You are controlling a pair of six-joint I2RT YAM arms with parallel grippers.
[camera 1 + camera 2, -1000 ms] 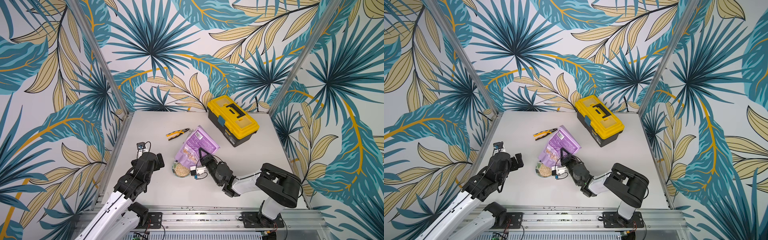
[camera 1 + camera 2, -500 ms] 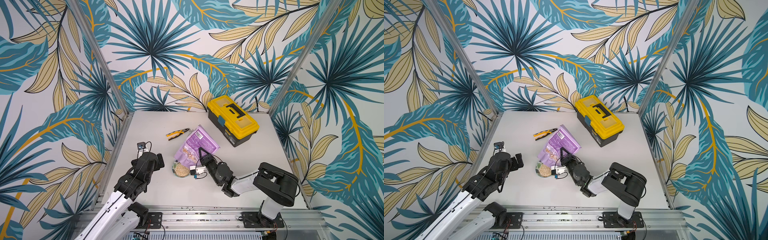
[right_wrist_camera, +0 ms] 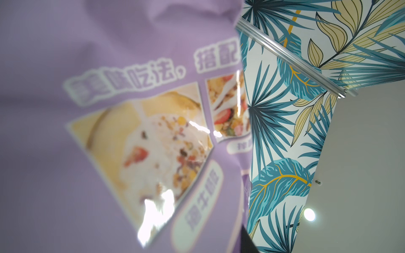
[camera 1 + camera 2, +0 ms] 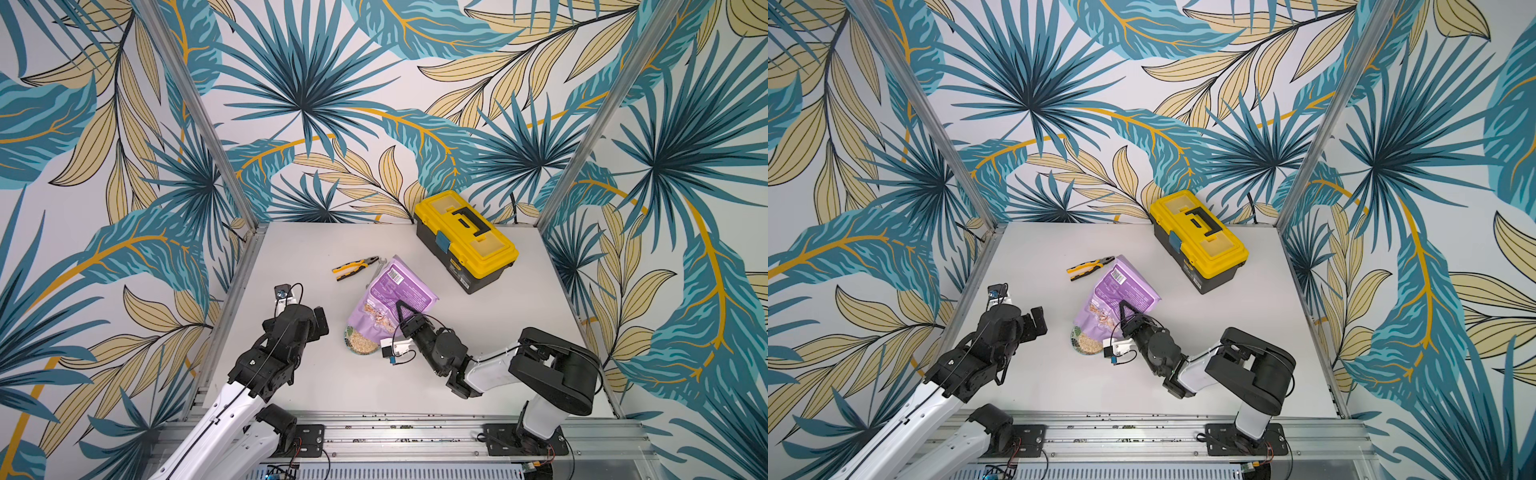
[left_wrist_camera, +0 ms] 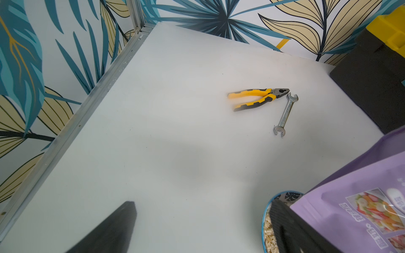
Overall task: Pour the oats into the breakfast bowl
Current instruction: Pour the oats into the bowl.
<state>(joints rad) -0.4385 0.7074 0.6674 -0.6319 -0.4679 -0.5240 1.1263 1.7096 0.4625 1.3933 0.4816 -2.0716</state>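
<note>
The lilac-purple pouch [image 4: 395, 297] [image 4: 1121, 297] hangs tilted, its mouth down over the breakfast bowl [image 4: 350, 338] [image 4: 1076, 337]. My right gripper [image 4: 400, 318] [image 4: 1124, 315] is shut on the pouch's side. In the right wrist view the pouch [image 3: 109, 131] fills most of the frame. A layer of beige oats [image 4: 362, 345] [image 5: 268, 227] lies in the bowl. My left gripper [image 4: 321, 322] [image 5: 202, 207] is open and holds nothing, just left of the bowl's blue rim [image 5: 265, 210]. From the left wrist the pouch [image 5: 350, 197] covers much of the bowl.
A yellow and black toolbox [image 4: 465, 239] stands at the back right. Yellow-handled pliers [image 4: 355, 267] [image 5: 254, 98] and a steel wrench [image 5: 286, 115] lie behind the pouch. Patterned walls with metal posts close in the table's left, back and right sides.
</note>
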